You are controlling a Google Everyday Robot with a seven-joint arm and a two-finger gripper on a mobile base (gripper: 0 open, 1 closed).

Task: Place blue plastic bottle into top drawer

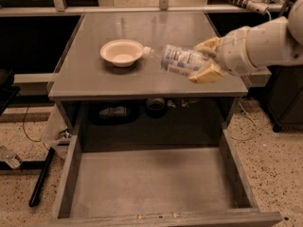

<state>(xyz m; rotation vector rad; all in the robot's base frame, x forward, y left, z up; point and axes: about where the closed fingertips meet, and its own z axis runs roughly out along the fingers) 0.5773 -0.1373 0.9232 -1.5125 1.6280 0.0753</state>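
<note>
- My tool is clamped on the base end of the bottle. The bottle lies level in the air with its cap pointing left, over the right front of the surface and not over the drawer.
- I hold it at one end, so the long free part could swing or slip in my grip if I move sharply.
- The cap is near the bowl, and any drift left could knock it.
- If I go straight down from here, the bottle or my tool could strike the front edge of the surface. I must clear that edge before lowering.
- The drawer stands open below, but a release from high up could make the bottle bounce, roll into a wall, or go over one.
- Letting go now would leave it on the surface.
</note>
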